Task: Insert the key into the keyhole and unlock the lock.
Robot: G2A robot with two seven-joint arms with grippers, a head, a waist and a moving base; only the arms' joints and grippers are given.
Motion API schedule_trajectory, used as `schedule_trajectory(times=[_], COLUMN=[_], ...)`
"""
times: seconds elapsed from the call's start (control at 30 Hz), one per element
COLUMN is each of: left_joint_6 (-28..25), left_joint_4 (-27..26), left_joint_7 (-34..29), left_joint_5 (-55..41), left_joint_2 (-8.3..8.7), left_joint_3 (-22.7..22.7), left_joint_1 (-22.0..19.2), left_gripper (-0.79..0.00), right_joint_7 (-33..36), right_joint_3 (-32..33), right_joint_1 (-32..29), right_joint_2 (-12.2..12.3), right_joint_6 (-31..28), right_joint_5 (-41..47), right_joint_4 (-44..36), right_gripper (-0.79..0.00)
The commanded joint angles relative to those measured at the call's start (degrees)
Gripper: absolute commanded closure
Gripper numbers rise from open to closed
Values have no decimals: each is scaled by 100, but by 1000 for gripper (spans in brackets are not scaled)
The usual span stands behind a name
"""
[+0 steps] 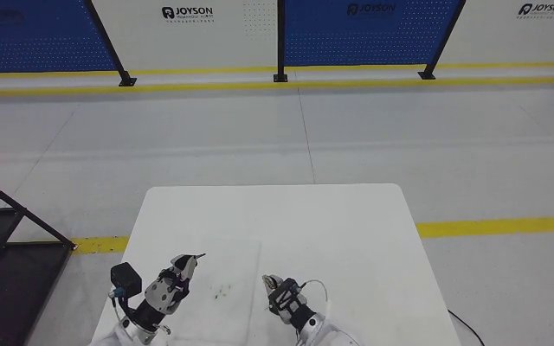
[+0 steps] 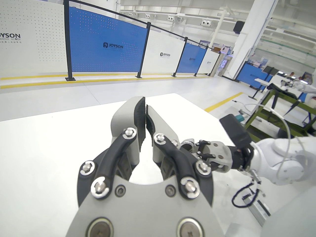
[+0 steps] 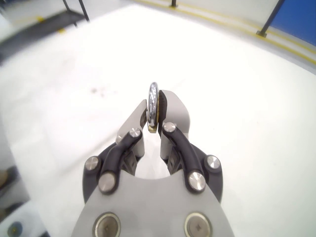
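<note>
My right gripper (image 3: 153,114) is shut on a small padlock (image 3: 152,104). Its chrome shackle points away from the wrist, and a strip of brass body shows between the pads. From above, that gripper (image 1: 273,284) hovers low over the table's near edge, right of centre. My left gripper (image 1: 189,262) stands to its left with the fingers pressed together. A thin dark tip, seemingly the key (image 1: 200,256), sticks out beyond them. In the left wrist view the ribbed pads (image 2: 142,117) meet with almost no gap, and the key itself is hard to make out. The right arm's gripper (image 2: 191,146) lies just past them.
The white table (image 1: 346,225) stretches away bare in front of both grippers, with a few dark specks (image 1: 221,292) between them. A black rack (image 1: 26,238) stands off the left edge. Blue and white fence panels (image 1: 363,26) line the far floor.
</note>
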Motion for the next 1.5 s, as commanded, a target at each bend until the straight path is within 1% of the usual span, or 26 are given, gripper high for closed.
schedule_trajectory(times=[0.0, 0.07, 0.17, 0.23, 0.3, 0.33, 0.37, 0.8, 0.87, 0.9, 0.97, 1.03, 1.13, 1.3, 1.33, 1.47], left_joint_6=[-257, -584, -1046, -1204, -1382, -1362, -1345, -1345, -1355, -1334, -1283, -1363, -1483, -1739, -1777, -1940], left_joint_4=[62, 123, 259, 330, 388, 416, 416, 416, 365, 359, 341, 360, 385, 465, 467, 557], left_joint_7=[89, 116, 160, 161, 161, 101, 81, 81, -94, -175, -205, -118, 106, 485, 533, 761], left_joint_5=[-330, -585, -1001, -1210, -1359, -1324, -1301, -1301, -1553, -1639, -1688, -1761, -1720, -1655, -1613, -1469], left_joint_2=[-5, -2, -5, -12, -22, -24, -24, -24, -33, -36, -54, -79, -121, -199, -214, -270], left_joint_3=[59, 124, 262, 360, 495, 518, 524, 524, 694, 756, 893, 1067, 1278, 1677, 1752, 1997], left_joint_1=[-42, -107, -212, -313, -399, -450, -466, -466, -529, -564, -618, -660, -733, -858, -890, -999], left_gripper=[0, 0, 0, 0, 0, 0, 0, 0, 0, 0, 0, 0, 0, 0, 0, 0], right_joint_7=[-880, -1504, -2189, -2632, -2929, -3010, -3013, -3017, -2880, -2898, -3008, -3123, -3366, -3665, -3722, -3671], right_joint_3=[192, 319, 404, 409, 388, 385, 375, 370, 316, 313, 236, 178, 40, -142, -198, -351], right_joint_1=[-81, -124, -95, -45, 38, 82, 135, 133, 198, 236, 307, 418, 560, 720, 743, 937], right_joint_2=[64, 108, 142, 153, 162, 165, 169, 165, 146, 135, 104, 67, 9, -65, -79, -139], right_joint_6=[-546, -1042, -1603, -1992, -2418, -2558, -2662, -2656, -2821, -2832, -3053, -3161, -3510, -3935, -4105, -4537], right_joint_5=[196, 409, 582, 674, 734, 766, 723, 771, 1063, 1188, 1488, 1715, 2046, 2252, 2304, 2549], right_joint_4=[-21, -41, -51, -20, 48, 87, 109, 96, 144, 157, 253, 341, 422, 423, 430, 684], right_gripper=[0, 0, 0, 0, 0, 0, 0, 0, 0, 0, 0, 0, 0, 0, 0, 0])
